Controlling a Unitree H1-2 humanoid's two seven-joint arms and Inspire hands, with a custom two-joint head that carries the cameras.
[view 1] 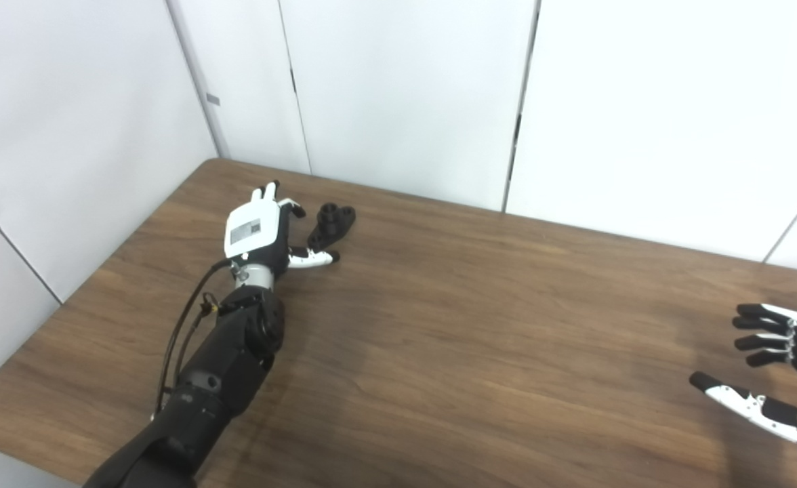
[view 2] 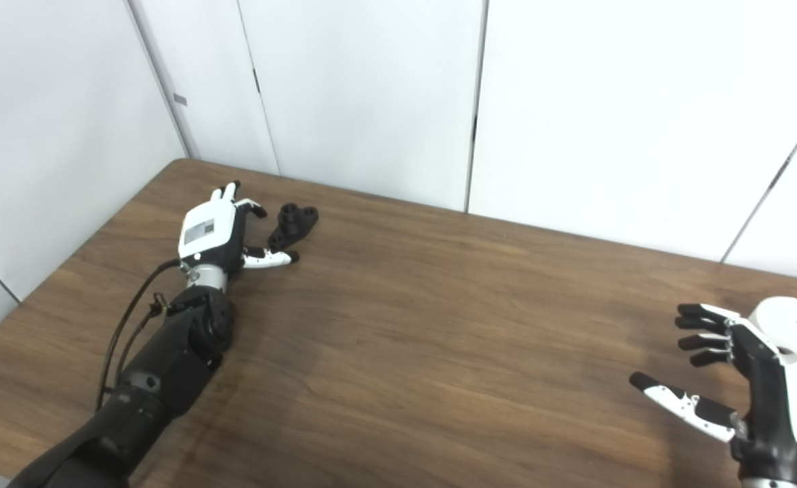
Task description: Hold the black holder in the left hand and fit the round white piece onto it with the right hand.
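**Both parts still lie loose as robot reaches for holder**

On the wooden bench (view 1: 480, 352), the left robot hand (view 1: 257, 230) lies spread and empty, the black holder (view 1: 331, 224) just beyond its fingertips, between fingers and thumb but not visibly gripped. The right robot hand (view 2: 744, 379), also spread and holding nothing, hovers well apart from it, the round white piece (view 2: 795, 329) just behind it. A closing thumb could nudge the small holder away, or the piece could roll off.
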